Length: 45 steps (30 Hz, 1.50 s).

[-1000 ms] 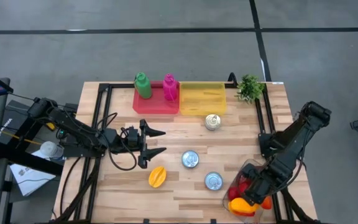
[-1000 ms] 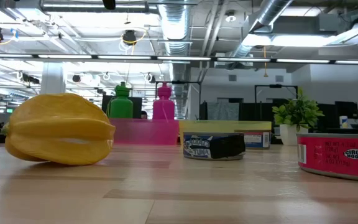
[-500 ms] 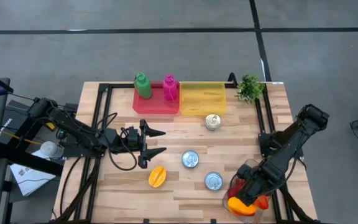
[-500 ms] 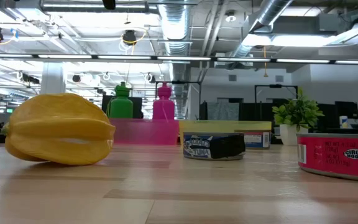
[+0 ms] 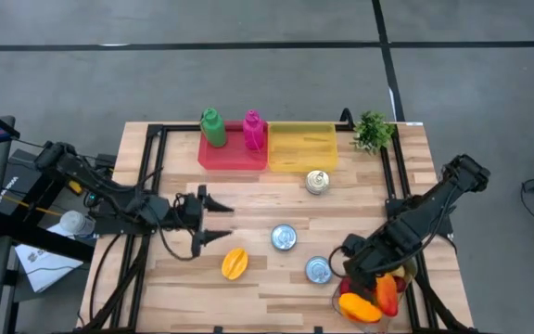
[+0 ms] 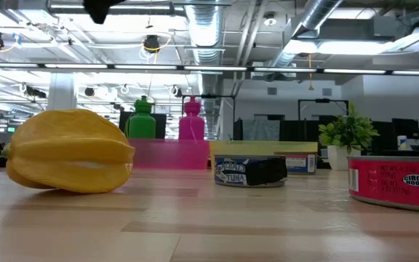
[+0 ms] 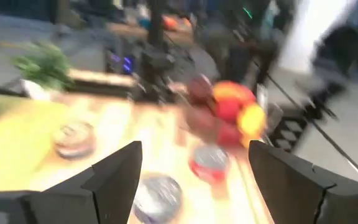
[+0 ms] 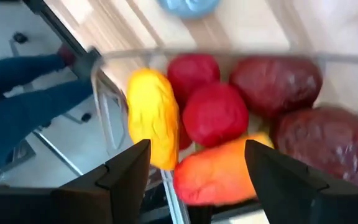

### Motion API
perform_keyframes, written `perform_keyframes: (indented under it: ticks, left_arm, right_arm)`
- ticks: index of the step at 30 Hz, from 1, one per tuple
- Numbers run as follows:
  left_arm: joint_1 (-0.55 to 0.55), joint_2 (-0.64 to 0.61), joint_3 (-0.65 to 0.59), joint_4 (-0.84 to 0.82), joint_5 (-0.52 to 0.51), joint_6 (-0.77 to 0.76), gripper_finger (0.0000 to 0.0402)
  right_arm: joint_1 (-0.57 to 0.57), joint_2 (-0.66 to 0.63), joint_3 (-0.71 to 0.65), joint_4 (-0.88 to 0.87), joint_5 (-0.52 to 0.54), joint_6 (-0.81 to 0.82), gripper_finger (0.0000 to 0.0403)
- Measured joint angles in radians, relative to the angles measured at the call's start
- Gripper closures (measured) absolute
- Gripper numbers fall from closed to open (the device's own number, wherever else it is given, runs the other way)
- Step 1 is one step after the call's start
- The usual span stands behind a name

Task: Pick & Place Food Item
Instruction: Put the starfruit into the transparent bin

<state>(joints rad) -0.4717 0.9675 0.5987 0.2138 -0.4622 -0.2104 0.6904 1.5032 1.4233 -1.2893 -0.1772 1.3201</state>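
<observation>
**Entry: Right gripper over fruit container, nothing held**

Risks, as judged: The clear container [image 5: 364, 288] sat at the lower right of the high view, near the table's [image 5: 276, 199] front edge. A descent off-centre could catch its wall and tip or shove it toward the edge. The fruits lay packed touching one another, so fingers closing on one could pinch a neighbour or roll the target aside. The rounded red fruit [image 8: 215, 114] looked liable to slip from a shallow grip.

Item location: Red, yellow and orange fruits lay inside the container. A yellow starfruit [image 5: 235, 263] lay loose at lower centre, with three cans [image 5: 284, 237] nearby. The red tray [image 5: 232, 153] and yellow tray [image 5: 301, 147] stood at upper centre.

Pose: The right gripper [image 5: 355, 264] hung above the container's upper left corner, arm reaching in from the right edge, fingers spread and empty. The left gripper [image 5: 213, 221] hovered left of centre, fingers spread wide, empty, pointing toward the cans.
</observation>
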Motion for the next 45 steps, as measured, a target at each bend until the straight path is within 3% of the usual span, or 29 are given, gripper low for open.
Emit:
perform_keyframes:
  ticks: [5, 9, 16, 26, 32, 45]
  left_arm:
    - [-0.083, 0.025, 0.0, -0.155, 0.017, -0.13, 0.0116]
    - [-0.111, 0.126, 0.0, -0.233, 0.009, -0.265, 0.0116]
    - [-0.152, 0.343, 0.011, -0.137, -0.041, -0.219, 0.0116]
    - [-0.169, 0.552, 0.149, -0.137, -0.069, -0.269, 0.0121]
    - [-0.199, 0.567, 0.157, -0.221, -0.069, -0.398, 0.015]
    - [-0.227, 0.609, 0.158, -0.244, -0.117, -0.454, 0.0199]
  right_arm:
    - [-0.034, 0.0, 0.005, -0.015, 0.09, -0.037, 0.0147]
    - [-0.048, 0.0, 0.005, -0.024, 0.144, -0.038, 0.0147]
    - [-0.061, 0.0, 0.005, -0.031, 0.16, -0.039, 0.0147]
    - [-0.06, 0.0, 0.005, -0.029, 0.178, -0.038, 0.0147]
    - [-0.06, 0.0, 0.005, -0.023, 0.211, -0.038, 0.0147]
    - [-0.072, 0.0, 0.005, -0.019, 0.261, -0.048, 0.0147]
